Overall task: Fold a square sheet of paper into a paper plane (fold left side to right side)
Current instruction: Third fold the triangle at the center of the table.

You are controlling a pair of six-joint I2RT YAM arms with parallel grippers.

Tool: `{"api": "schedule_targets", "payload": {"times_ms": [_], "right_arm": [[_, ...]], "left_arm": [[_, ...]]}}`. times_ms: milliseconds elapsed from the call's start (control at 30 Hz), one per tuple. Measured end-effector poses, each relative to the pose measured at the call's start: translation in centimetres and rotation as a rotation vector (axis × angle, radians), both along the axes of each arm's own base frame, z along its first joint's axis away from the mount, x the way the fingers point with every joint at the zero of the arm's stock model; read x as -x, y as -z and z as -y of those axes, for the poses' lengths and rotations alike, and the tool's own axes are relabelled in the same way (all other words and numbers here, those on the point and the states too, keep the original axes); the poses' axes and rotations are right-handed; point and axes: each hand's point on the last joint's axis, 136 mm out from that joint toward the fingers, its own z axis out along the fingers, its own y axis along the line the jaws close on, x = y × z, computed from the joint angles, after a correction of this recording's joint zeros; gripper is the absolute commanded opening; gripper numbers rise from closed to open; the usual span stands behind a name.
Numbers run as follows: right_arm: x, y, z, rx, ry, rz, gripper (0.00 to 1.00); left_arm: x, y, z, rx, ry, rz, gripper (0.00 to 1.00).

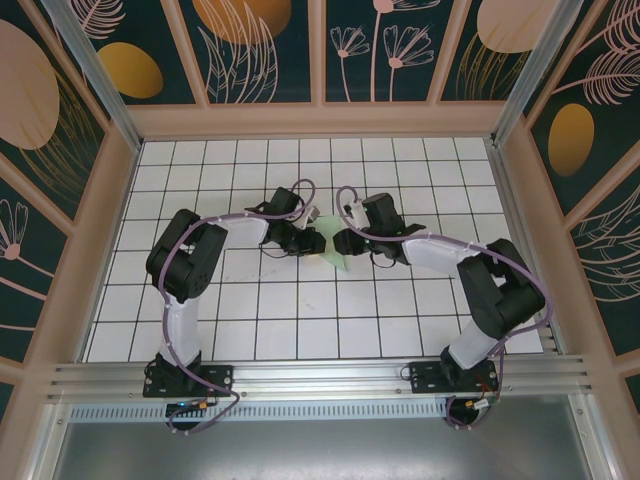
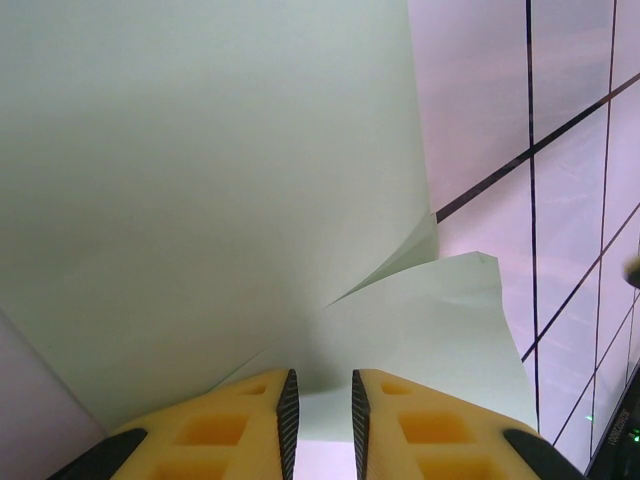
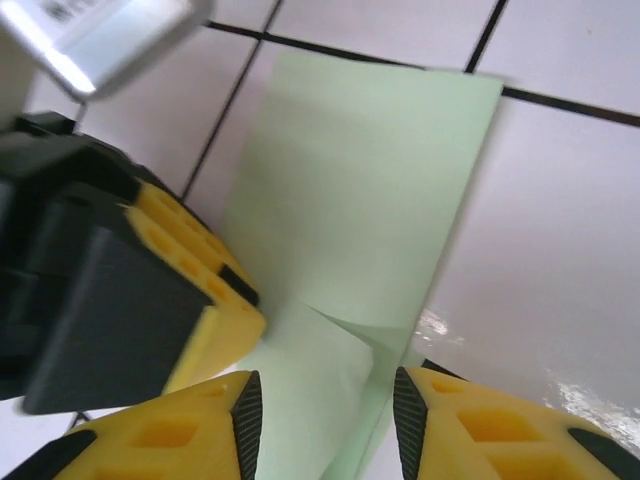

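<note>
The square sheet of paper (image 1: 338, 263), pale green, lies folded on the tiles between both grippers at the table's middle. In the left wrist view the sheet (image 2: 200, 200) spreads wide, with a curled flap on the right. My left gripper (image 2: 320, 375) has its jaws narrowly apart at the sheet's near edge. In the right wrist view the sheet (image 3: 360, 200) is a long strip with a creased flap. My right gripper (image 3: 327, 378) stands open astride that flap. The left gripper's yellow fingers (image 3: 200, 270) rest on the strip's left edge. The paper plane is not yet finished.
The white grid-tiled table (image 1: 300, 320) is fenced by tan frame walls (image 1: 110, 200) on three sides. An aluminium rail (image 1: 320, 375) with both arm bases runs along the near edge. Both arms reach inward, their purple cables arching above them.
</note>
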Motion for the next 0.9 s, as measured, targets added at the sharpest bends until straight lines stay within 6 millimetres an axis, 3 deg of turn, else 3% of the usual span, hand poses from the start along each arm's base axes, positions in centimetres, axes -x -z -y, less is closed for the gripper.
{"api": "schedule_targets", "payload": {"times_ms": [367, 700, 900], "right_arm": [[5.0, -0.4, -2.9, -0.149, -0.128, -0.193, 0.39], [5.9, 2.8, -2.7, -0.101, -0.122, -0.306, 0.39], [5.9, 3.6, -2.4, -0.077, -0.109, -0.321, 0.39]], "left_arm": [[0.0, 0.0, 0.0, 0.000, -0.003, -0.003, 0.25], [0.0, 0.0, 0.0, -0.001, -0.003, -0.002, 0.25], [0.0, 0.0, 0.0, -0.001, -0.003, -0.002, 0.25]]}}
